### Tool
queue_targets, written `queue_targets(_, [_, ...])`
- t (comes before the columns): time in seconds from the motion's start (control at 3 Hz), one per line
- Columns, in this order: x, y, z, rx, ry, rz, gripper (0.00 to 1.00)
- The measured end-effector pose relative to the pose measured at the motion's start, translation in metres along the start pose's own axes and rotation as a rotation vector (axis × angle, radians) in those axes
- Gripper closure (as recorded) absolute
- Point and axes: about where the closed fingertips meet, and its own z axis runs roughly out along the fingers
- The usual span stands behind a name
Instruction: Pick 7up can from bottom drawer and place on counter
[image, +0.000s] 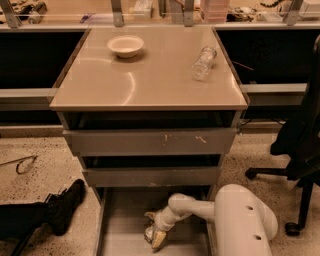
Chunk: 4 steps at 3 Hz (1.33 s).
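Down in drawer: tool, upright can

Single cam, set high & in front, looks down & fwd across the counter at mid range, w/ the robot's arm entering btm right & the gripper low in frame, inside the bottom drawer, at the 7up can.

At lower centre the cream-white gripper sits by the silvery 7up can over the plain grey bottom drawer, below the glossy beige counter bearing a white bowl.
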Motion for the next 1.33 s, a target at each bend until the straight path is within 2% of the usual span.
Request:
queue_targets(0.67, [0.001, -0.002, -0.001, -0.004, -0.001, -0.013, 0.65])
queue_targets(1.0, [-0.006, 0.007, -0.016, 0.035, 0.000, -0.016, 0.88])
queue_targets(1.33, [-0.024, -0.010, -0.093, 0.240, 0.008, -0.068, 1.00])
